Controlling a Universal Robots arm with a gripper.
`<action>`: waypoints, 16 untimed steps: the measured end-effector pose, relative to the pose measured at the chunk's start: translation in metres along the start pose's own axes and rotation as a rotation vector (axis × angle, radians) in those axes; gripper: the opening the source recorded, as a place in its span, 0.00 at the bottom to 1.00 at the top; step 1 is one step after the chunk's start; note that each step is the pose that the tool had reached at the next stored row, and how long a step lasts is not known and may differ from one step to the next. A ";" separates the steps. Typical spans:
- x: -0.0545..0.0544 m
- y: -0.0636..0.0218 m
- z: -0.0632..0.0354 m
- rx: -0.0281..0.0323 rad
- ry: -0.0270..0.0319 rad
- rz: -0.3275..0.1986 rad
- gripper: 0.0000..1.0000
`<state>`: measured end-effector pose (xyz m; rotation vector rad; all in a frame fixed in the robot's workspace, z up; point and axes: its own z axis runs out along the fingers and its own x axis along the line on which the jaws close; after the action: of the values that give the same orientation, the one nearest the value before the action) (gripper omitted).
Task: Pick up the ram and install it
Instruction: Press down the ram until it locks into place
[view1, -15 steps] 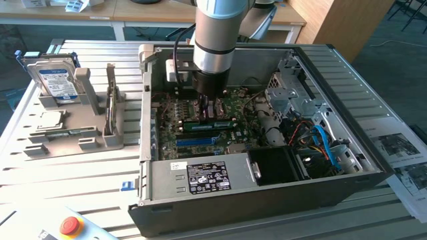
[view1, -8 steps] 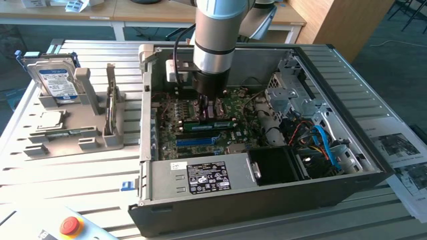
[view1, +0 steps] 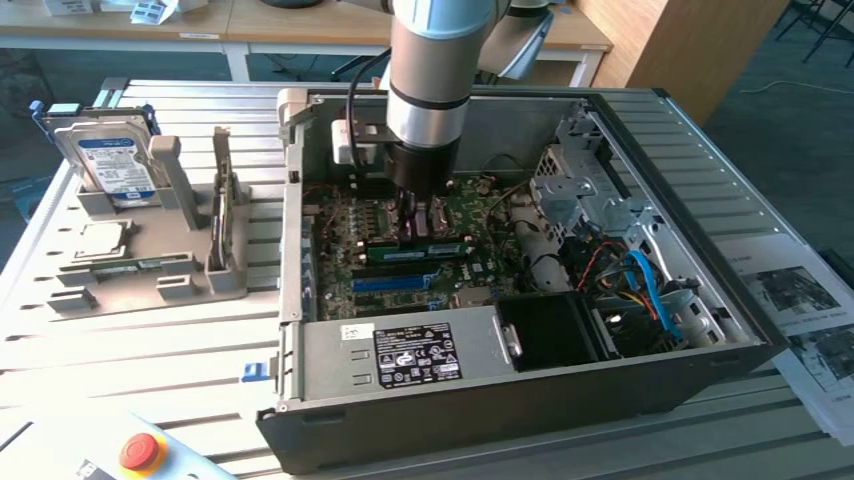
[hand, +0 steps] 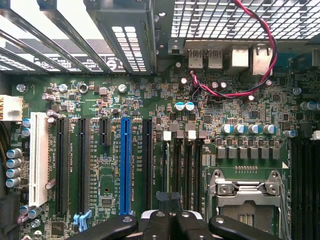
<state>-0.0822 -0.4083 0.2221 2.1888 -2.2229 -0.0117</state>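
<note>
A: Exterior view first, and the big open computer case dominates the bench, with the arm reaching straight down into it.

B: Right over the motherboard, at the memory slots.

A: And the gripper? Fingers pressed together, tips low over the board.

B: The ram lies green and level directly beneath them, lined up with a slot. Whether they touch it is impossible to call.

A: So this reads as the install step, with the pickup already done.

B: Agreed, though whether it's fully seated can't be told. The next move would call for a straight, even push along the stick's top edge, with no twist.
</note>
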 end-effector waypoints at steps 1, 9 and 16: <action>0.000 0.0000 0.0002 -0.0001 0.0001 0.000 0.10; 0.000 -0.0001 0.0007 0.0002 -0.0003 0.000 0.10; 0.000 0.0000 -0.0053 0.0002 -0.0002 0.000 0.10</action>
<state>-0.0821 -0.4083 0.2274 2.1892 -2.2229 -0.0117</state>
